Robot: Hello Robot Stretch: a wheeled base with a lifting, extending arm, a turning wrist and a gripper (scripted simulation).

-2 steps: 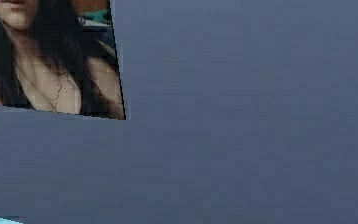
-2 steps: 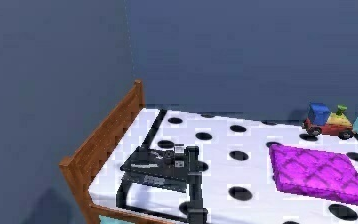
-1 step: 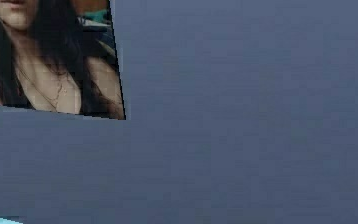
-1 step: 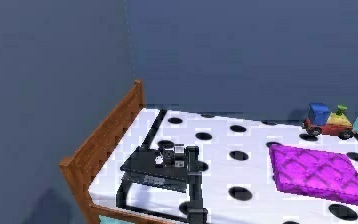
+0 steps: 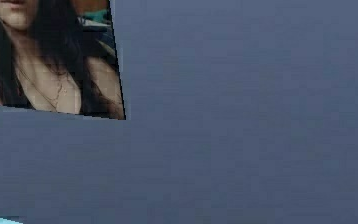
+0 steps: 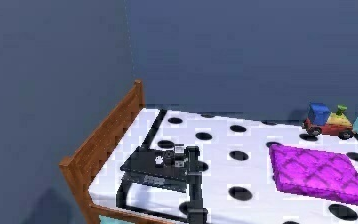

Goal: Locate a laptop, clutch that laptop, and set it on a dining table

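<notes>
Arm side view: a bed point(image 6: 212, 140) carries a smooth white cover with round black spots and a slatted brown wooden end board point(image 6: 102, 140). The laptop point(image 6: 145, 166), a flat dark rectangular slab, lies on the cover just beside that board. The dark square arm point(image 6: 193, 188) ends over it. The end effector point(image 6: 167, 158) stands against the laptop, so its grip state and whether it holds anything cannot be told. A quilted purple cushion point(image 6: 317, 168) and a multicoloured toy train point(image 6: 327, 120) lie well apart from it.

Forward view: a portrait picture point(image 5: 47, 55) hangs on a plain blue-grey wall point(image 5: 247, 100).
</notes>
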